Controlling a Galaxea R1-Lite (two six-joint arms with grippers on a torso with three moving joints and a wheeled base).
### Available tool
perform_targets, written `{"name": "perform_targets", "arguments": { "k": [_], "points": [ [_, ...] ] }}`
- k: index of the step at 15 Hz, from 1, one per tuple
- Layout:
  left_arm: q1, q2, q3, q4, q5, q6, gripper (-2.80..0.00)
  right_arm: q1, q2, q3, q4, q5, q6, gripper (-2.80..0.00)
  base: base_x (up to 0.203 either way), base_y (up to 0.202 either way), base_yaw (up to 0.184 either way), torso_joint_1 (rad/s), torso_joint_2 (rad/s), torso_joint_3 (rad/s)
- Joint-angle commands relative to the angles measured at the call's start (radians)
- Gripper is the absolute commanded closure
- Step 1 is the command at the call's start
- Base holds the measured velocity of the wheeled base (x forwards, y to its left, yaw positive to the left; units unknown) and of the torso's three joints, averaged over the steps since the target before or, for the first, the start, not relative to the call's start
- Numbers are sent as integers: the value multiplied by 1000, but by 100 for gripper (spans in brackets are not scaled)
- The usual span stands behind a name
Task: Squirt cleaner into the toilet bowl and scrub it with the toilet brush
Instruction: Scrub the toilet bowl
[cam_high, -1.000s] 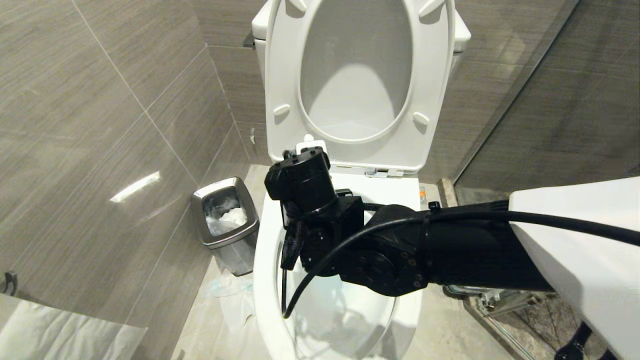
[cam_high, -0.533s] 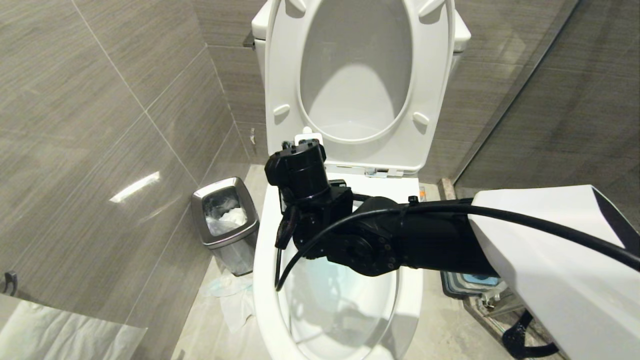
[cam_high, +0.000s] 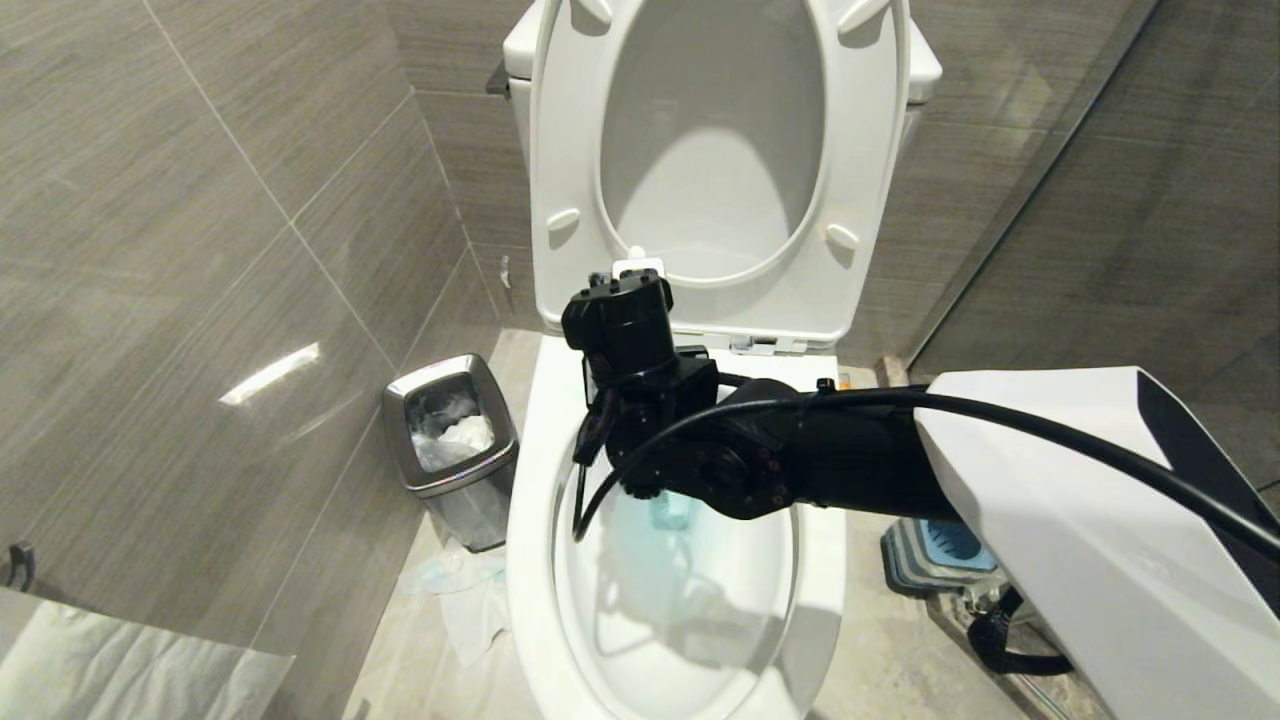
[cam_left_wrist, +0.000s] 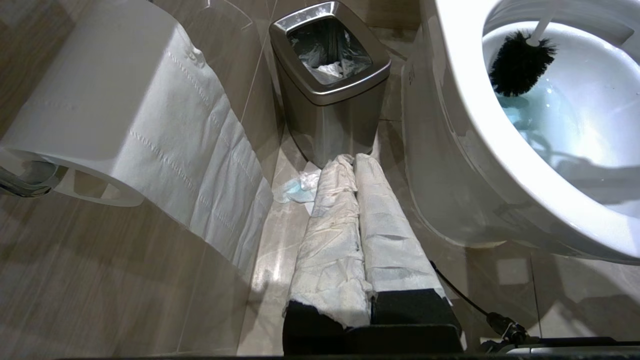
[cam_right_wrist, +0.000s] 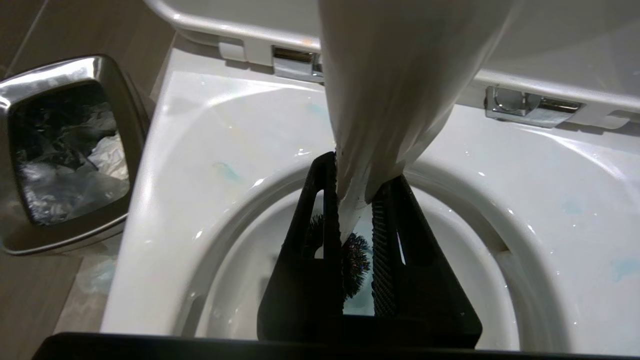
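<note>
Since a second ago our right arm has swung toward the hinge end of the toilet bowl (cam_high: 530, 560), and the blue-topped holder (cam_high: 935, 550) on the floor, then hidden under it, now shows.

We see the toilet brush (cam_left_wrist: 520, 62) standing nearly upright inside the bowl, its black bristle head low against the wall on the waste bin's side, at the edge of the blue-tinted water. Its white handle rises from the head into our right gripper (cam_right_wrist: 357, 225), whose dark ribbed jaws are pinching the handle from both sides; the handle's top pokes out above the wrist in the head view. The brush's long axis thus runs straight down from the jaws, so we judge that the next scrubbing stroke depends on sweeping the wrist around the rim while the head stays pressed to the porcelain. The seat and lid stand raised behind.

Our left gripper (cam_left_wrist: 357, 235) hangs parked beside the bowl's outer wall, well clear of the brush; its paper-wrapped fingers (cam_left_wrist: 330, 240) lie pressed together, holding nothing. The right arm is plainly the nearer.

Count: one bowl, one brush, one holder, one steel waste bin (cam_high: 450, 440), one paper roll (cam_left_wrist: 130, 115) on the wall.
</note>
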Motion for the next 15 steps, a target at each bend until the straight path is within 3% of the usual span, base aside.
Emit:
{"name": "perform_targets", "arguments": {
  "k": [1,8,15],
  "points": [
    [0,0,-1,0,0,0,0,-18,-1,-1,0,-6,0,0,0,0,0,0,0,0],
    [0,0,0,-1,0,0,0,-48,-37,19,1,-6,-21,0,0,0,0,0,0,0],
    [0,0,0,-1,0,0,0,-59,-127,150,-1,-6,-21,0,0,0,0,0,0,0]
  ]
}}
